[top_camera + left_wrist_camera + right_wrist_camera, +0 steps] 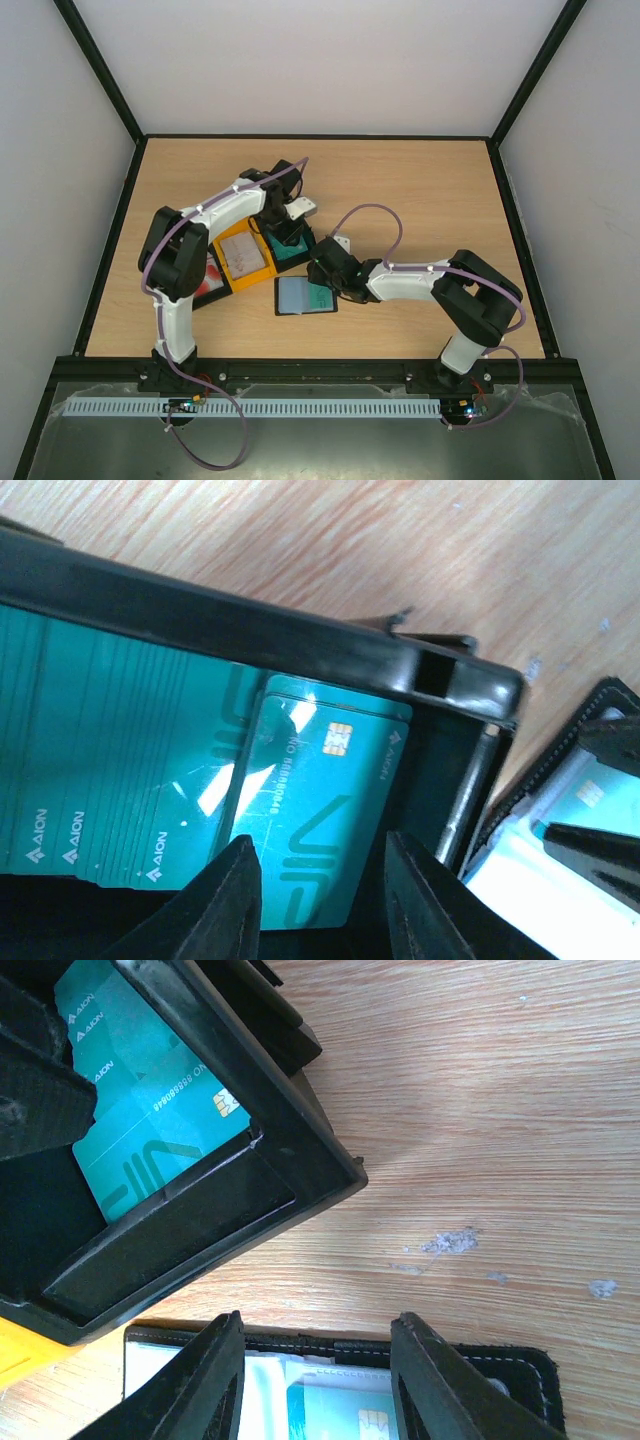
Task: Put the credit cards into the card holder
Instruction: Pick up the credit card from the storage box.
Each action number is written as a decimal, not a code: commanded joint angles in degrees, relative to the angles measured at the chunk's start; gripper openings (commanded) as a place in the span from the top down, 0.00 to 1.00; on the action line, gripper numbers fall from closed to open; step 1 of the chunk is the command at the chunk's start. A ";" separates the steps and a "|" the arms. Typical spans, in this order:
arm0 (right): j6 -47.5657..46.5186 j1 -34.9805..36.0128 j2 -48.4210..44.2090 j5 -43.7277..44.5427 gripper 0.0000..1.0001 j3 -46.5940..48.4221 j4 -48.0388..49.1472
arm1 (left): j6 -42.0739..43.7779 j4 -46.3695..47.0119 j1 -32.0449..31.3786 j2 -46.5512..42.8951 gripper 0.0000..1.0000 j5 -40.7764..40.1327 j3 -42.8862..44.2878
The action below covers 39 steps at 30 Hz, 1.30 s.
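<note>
Credit cards [100,770] in teal lie fanned in a stack inside a black tray [300,645]. One more teal card [320,790] sits on top of them, skewed, chip side up, with its far edge close to the tray's wall. The left fingers [235,900] hang over the near end of that card, partly apart, and the card shows in the gap between them. Whether their tips touch it cannot be told, and nothing is seen clamped.

The card holder [305,297] lies open on the worktop [420,190], just on the near side of the black tray and apart from it. Inside it are a pale card and a teal chip card [345,1415]. The right fingers [215,1390] stand partly apart over the open holder, one over the pale card and the other over the teal one, holding nothing that shows.

From above, a yellow tray [245,284] stands right beside the black one on its left and carries a whitish-grey card [243,255]. Further left, another dark tray holds a red-and-white card [207,277], partly hidden under the left arm [215,205].
</note>
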 commanded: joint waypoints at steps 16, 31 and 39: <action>0.35 -0.35 -1.57 1.55 0.59 -0.74 -0.03 | -1.01 1.32 0.25 7.83 0.61 -1.31 2.23; 0.53 -0.33 -0.85 1.16 0.60 -0.21 -0.54 | -0.79 1.51 -0.73 1.85 0.85 2.36 -0.86; 0.74 -0.33 -0.42 1.66 0.60 -0.29 -0.63 | -1.98 1.13 -2.10 -0.98 0.86 2.27 -2.68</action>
